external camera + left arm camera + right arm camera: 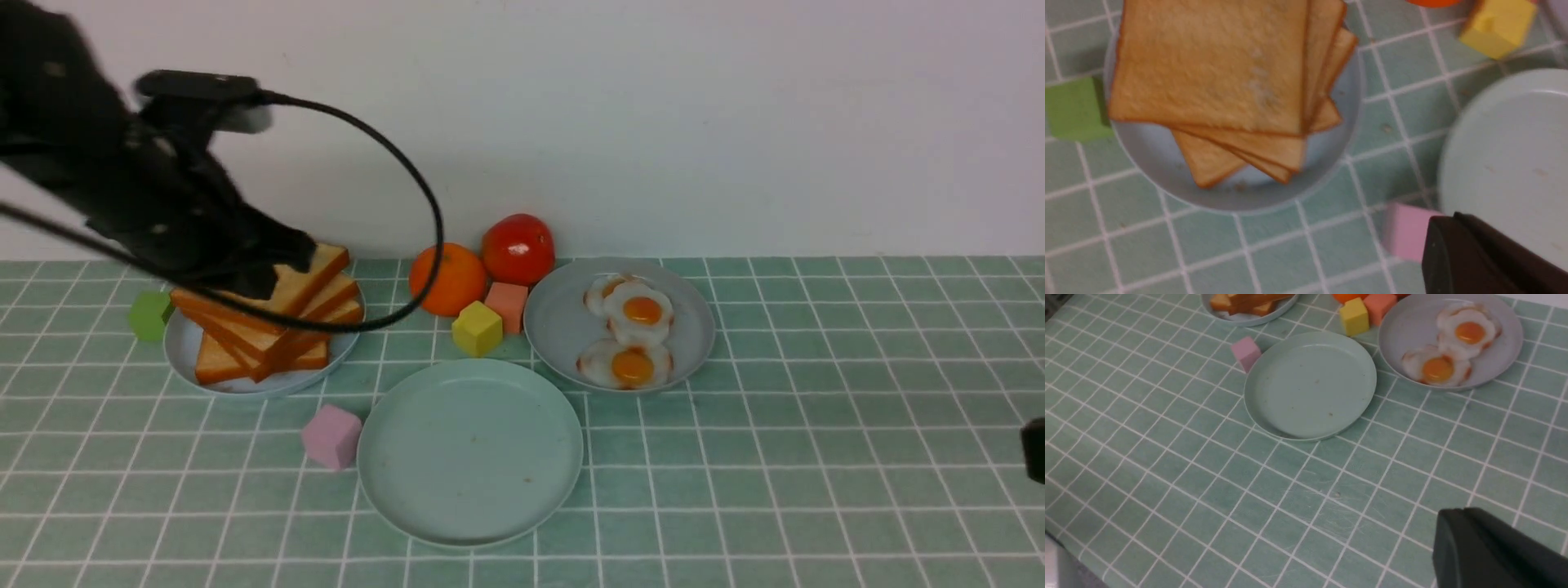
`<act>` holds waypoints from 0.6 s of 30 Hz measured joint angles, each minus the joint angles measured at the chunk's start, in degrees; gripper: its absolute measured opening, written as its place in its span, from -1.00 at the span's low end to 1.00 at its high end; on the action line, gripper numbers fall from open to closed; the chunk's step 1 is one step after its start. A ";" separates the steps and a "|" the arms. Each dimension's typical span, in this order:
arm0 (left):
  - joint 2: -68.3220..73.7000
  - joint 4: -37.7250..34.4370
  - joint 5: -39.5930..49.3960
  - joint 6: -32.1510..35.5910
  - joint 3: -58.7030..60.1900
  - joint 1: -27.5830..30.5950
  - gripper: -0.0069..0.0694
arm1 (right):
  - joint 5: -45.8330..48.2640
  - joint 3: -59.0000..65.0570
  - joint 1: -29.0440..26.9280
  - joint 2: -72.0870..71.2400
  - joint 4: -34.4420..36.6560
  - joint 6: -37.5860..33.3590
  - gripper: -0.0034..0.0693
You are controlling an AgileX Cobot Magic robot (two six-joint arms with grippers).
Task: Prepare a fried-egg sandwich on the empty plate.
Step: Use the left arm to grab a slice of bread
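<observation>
Front view only: most of the tomato [518, 249] and of the orange [447, 279] shows here, and so does the black cable [424, 196] looping off the left arm.
Left wrist view only: the toast [1208, 65] seen from above, with the slices fanned out like cards.
Right wrist view only: a wide stretch of bare table [1167, 457] on the near side of the plates.
Empty plate [471, 453]: in the middle at the front, between the other two plates. Nothing is on it but a few specks.
Toast plate [184, 347]: on the left, holding the leaning pile of toast.
Egg plate [555, 327]: on the right, holding the three eggs, which overlap.
Cubes: the pink cube [331, 437] is just beside the empty plate. The yellow cube [477, 328] is behind that plate. The green cube [149, 316] is by the toast plate.
Left gripper [282, 265]: closed, over the toast. I cannot tell if it touches the top slice.
Right gripper [1490, 549]: closed, with nothing in it. Only a dark lump of it shows.
Hard to see: the back egg is mostly under the middle one. The left arm is blurry.
</observation>
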 joint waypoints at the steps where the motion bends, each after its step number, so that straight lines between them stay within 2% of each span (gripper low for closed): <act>1: 1.34 1.70 -0.72 -0.91 -1.14 -0.05 -0.84 | -0.14 0.00 0.06 0.07 0.00 -0.07 -0.90; 3: 5.20 6.42 -2.35 -2.69 -3.53 0.09 -0.73 | -0.38 0.00 0.14 0.19 -0.12 -0.12 -0.90; 5: 7.06 7.92 -3.00 -3.17 -4.94 0.21 -0.63 | -0.38 0.00 0.14 0.19 -0.18 -0.12 -0.90; 7: 10.00 9.60 -3.43 -3.55 -6.55 0.28 -0.42 | -0.49 0.00 0.14 0.19 -0.18 -0.12 -0.90; 8: 11.61 9.97 -4.11 -3.67 -7.21 0.28 -0.25 | -0.56 0.00 0.14 0.19 -0.18 -0.12 -0.90; 9: 11.87 9.95 -4.25 -3.67 -7.29 0.28 -0.25 | -0.58 0.00 0.14 0.19 -0.18 -0.12 -0.90; 10: 13.91 10.00 -5.90 -3.70 -7.70 0.28 -0.04 | -0.63 0.00 0.14 0.19 -0.18 -0.12 -0.90; 12: 15.45 10.25 -8.41 -3.70 -7.77 0.28 0.15 | -0.65 0.00 0.18 0.19 -0.18 -0.12 -0.90; 15: 17.46 11.75 -11.13 -3.74 -7.77 0.28 0.32 | -0.65 0.00 0.18 0.25 -0.04 -0.12 -0.89; 18: 18.77 12.40 -11.97 -3.95 -7.77 0.28 0.35 | -0.65 0.00 0.18 0.25 0.09 -0.12 -0.89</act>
